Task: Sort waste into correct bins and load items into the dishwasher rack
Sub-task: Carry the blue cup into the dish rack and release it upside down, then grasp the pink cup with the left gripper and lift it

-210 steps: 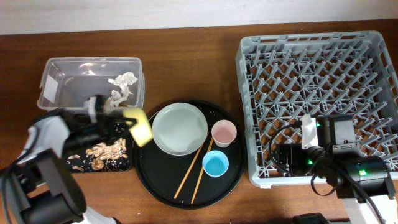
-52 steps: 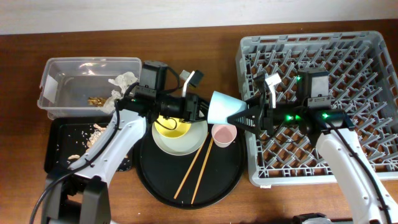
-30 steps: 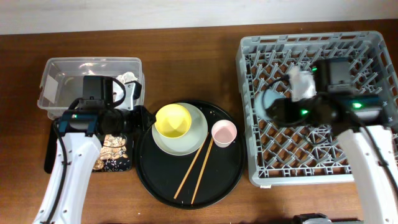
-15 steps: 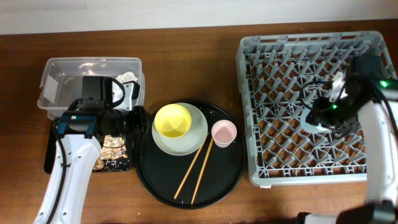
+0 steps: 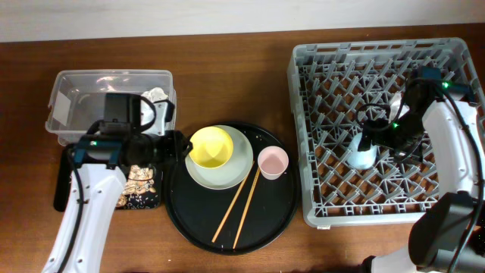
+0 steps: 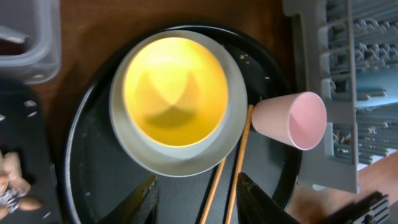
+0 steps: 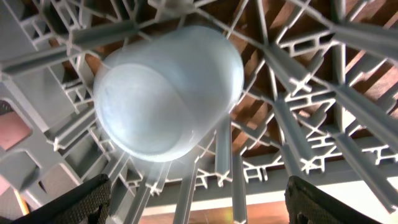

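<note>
The blue cup (image 5: 362, 154) stands upside down among the pegs of the light-grey dishwasher rack (image 5: 318, 68). My right gripper (image 5: 379, 138) is open just beside it. In the right wrist view the cup (image 7: 165, 93) sits ahead of the open right gripper (image 7: 205, 205), not held. My left gripper (image 5: 176, 144) is open and empty at the left edge of the yellow bowl (image 5: 210, 146), which sits on the pale plate (image 5: 241, 163). In the left wrist view the left gripper (image 6: 196, 205) hovers over the chopsticks (image 6: 239, 162), below the bowl (image 6: 176, 93) and the pink cup (image 6: 292, 119).
The plate, the pink cup (image 5: 273, 161) and the chopsticks (image 5: 239, 205) lie on a large round black tray (image 5: 182, 216). The clear tub (image 5: 76, 91) holds white tissue (image 5: 156, 96). The shallow black tray (image 5: 64, 193) holds brown scraps (image 5: 138, 182).
The blue cup went from my right gripper into the rack, upside down, and the gripper has let go of it. My left gripper has edged right toward the yellow bowl.
</note>
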